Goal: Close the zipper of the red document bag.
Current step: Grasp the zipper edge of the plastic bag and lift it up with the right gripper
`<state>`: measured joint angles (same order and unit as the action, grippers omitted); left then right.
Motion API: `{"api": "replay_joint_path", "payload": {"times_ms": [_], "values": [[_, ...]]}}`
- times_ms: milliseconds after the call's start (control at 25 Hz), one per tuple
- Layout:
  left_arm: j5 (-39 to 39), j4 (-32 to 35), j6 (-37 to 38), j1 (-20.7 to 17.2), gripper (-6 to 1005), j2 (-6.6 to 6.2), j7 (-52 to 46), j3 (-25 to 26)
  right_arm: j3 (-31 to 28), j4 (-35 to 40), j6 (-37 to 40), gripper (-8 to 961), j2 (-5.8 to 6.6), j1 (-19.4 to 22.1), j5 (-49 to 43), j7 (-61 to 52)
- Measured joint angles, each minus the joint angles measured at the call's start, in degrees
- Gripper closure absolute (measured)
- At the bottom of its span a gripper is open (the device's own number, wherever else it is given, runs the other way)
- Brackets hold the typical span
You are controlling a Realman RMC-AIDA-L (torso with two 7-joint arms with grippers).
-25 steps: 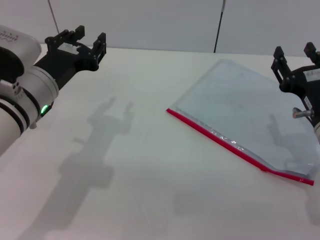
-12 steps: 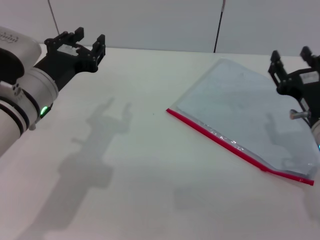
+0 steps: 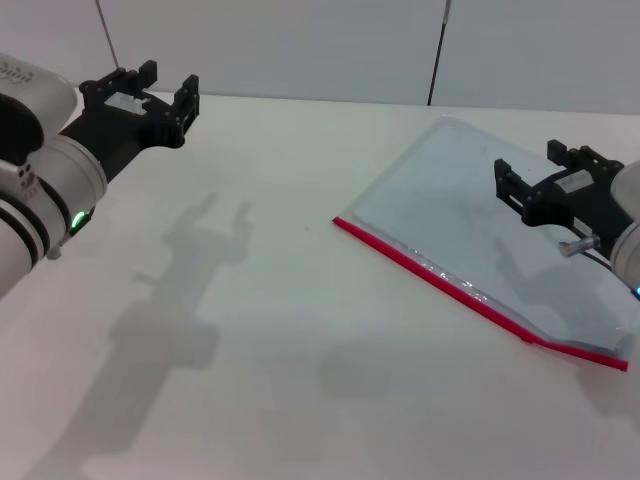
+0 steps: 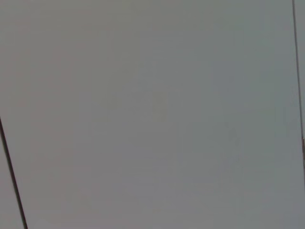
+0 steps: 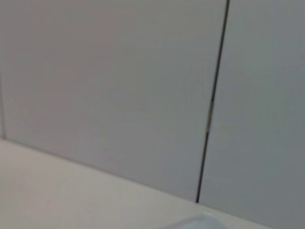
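The red document bag point(image 3: 470, 215) lies flat on the right half of the white table point(image 3: 250, 350), a translucent pale blue-grey pouch set at a slant. Its zipper point(image 3: 470, 298) is the bright red strip along the near long edge. My right gripper point(image 3: 532, 172) hovers open above the bag's right part, well back from the zipper, holding nothing. My left gripper point(image 3: 145, 88) is open and raised over the table's far left, far from the bag. In the right wrist view only the bag's far corner point(image 5: 200, 222) shows. The left wrist view shows just wall.
A pale wall with dark vertical seams point(image 3: 437, 50) stands behind the table's far edge. The arms cast shadows point(image 3: 190, 270) on the bare tabletop left of the bag.
My right gripper has moved lower and slightly left, still above the bag. The left gripper has drifted slightly left. The bag has not moved.
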<state>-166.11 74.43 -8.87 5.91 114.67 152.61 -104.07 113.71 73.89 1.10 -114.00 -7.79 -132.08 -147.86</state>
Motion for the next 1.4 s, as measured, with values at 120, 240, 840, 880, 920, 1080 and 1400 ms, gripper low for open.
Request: {"api": "replay_joint_path", "payload": {"times_ms": [120,240,840,880,920,1080,1400], "values": [[0.0,0.0,-0.13,0.0,519,0.02,-0.32,0.15,-2.91,3.82,7.92,288,-0.3,1.0,0.0,2.89],[0.0,-0.03,-0.27,-0.01,519,-0.06,-0.77,0.17,-5.71,6.63,16.8,288,-0.31,1.21,0.0,6.18],[-0.01,-2.16,-0.68,0.69,520,-0.24,-0.82,0.45,-18.44,14.37,48.23,285,-2.0,2.79,-8.41,16.44],[-0.02,-2.35,-0.68,0.87,520,-0.24,-0.82,0.45,-18.72,14.58,49.56,284,-2.01,2.72,-9.69,16.3],[-0.04,-2.48,-0.69,1.0,520,-0.24,-0.84,0.45,-18.85,14.85,50.6,284,-2.01,2.72,-10.83,16.29],[-0.07,-3.04,-0.72,1.04,520,-0.25,-1.12,0.49,-18.59,16.01,52.74,283,-2.07,3.21,-15.54,16.29],[-0.09,-3.29,-0.5,1.04,520,-0.41,-1.44,1.05,-18.35,18.98,61.98,283,-2.26,2.9,-18.49,16.29]]}}
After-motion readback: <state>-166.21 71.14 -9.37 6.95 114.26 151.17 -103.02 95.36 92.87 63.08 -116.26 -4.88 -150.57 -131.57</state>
